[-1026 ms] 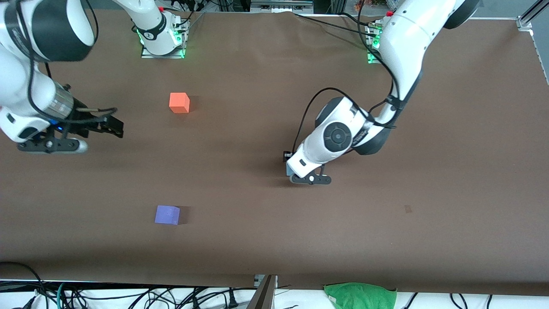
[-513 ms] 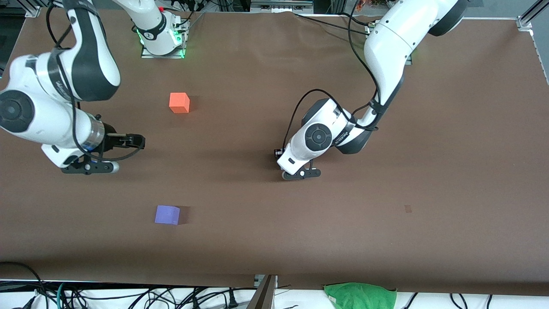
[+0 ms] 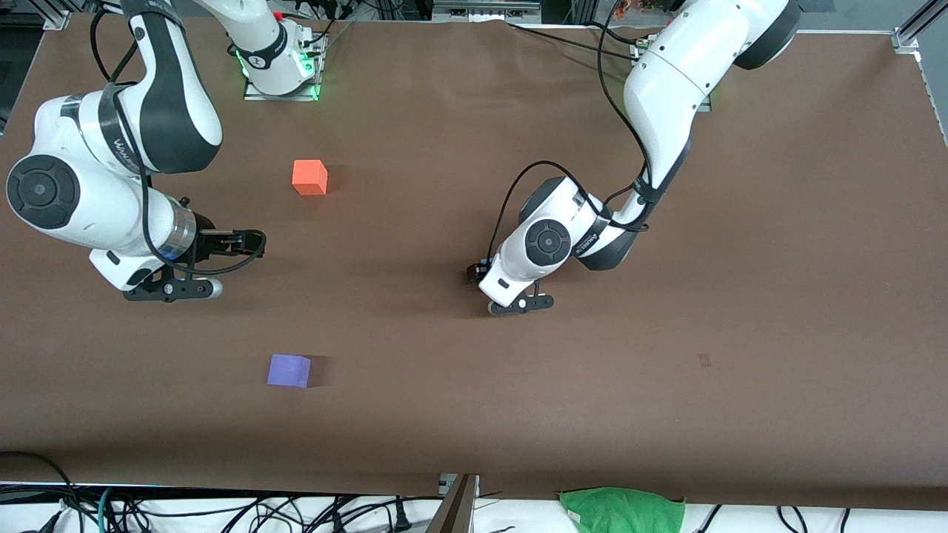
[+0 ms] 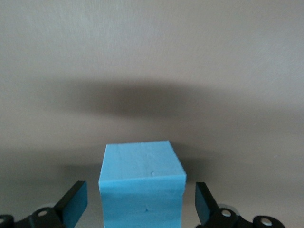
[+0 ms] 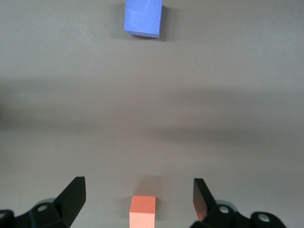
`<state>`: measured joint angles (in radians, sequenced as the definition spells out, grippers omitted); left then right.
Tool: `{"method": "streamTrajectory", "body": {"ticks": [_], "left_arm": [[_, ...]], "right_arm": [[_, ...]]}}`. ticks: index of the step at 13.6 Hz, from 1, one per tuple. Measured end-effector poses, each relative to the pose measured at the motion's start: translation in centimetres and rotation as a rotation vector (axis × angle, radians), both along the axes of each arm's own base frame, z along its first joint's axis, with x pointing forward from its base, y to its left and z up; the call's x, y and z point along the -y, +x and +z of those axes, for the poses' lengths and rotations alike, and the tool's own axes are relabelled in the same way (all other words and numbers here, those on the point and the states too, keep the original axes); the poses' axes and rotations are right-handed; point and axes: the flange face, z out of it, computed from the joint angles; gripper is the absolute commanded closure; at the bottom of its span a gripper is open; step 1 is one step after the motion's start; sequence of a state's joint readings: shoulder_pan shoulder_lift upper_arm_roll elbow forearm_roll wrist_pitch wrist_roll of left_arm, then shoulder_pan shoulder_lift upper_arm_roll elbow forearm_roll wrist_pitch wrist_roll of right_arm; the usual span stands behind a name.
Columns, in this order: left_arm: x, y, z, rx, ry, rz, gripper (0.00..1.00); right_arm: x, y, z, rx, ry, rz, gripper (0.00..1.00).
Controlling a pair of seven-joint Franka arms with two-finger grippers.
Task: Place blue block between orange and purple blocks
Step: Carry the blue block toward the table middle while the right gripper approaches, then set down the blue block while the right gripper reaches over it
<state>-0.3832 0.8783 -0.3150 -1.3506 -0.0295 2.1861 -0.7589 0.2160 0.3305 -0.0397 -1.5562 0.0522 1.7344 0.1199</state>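
Observation:
The blue block [image 4: 141,187] stands on the table between the fingers of my left gripper [image 4: 140,209], which is open with a gap on each side of the block. In the front view that gripper [image 3: 474,274] is low at mid table and its hand hides the block. The orange block [image 3: 309,178] lies nearer the robots' bases, and the purple block [image 3: 289,370] lies nearer the front camera. My right gripper [image 3: 248,241] is open and empty over the table between them, toward the right arm's end. Its wrist view shows the orange block [image 5: 142,211] and the purple block [image 5: 143,18].
A green cloth [image 3: 622,509] lies at the table's front edge. Cables and a metal bracket [image 3: 459,503] run along that edge. The brown table [image 3: 740,296] is bare toward the left arm's end.
My right arm has swung in from the table's end to between the orange and purple blocks. My left hand has shifted a little toward the right arm's end.

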Motion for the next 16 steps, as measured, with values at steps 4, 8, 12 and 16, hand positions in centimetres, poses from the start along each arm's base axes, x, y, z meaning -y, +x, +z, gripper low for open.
{"method": "streamTrajectory", "body": {"ticks": [4,8,12,16], "left_arm": [[-3.5,4.4,6.3,-0.023,0.021,0.038,0.00],[-10.4,7.8,11.2,0.002,0.104,0.000,0.00],[-19.7,10.6,17.2,0.025,0.105,-0.058,0.00],[-30.8,10.9,24.1,0.030,0.102,-0.168,0.00]], "right_arm": [[-0.1,0.0,0.0,-0.003,0.016,-0.006,0.00],[-2.1,-0.3,-0.2,-0.019,0.105,-0.020,0.00],[-12.4,-1.0,-3.6,0.022,0.140,-0.087,0.00],[-27.2,-4.5,-9.9,0.082,0.138,-0.216,0.00]]}}
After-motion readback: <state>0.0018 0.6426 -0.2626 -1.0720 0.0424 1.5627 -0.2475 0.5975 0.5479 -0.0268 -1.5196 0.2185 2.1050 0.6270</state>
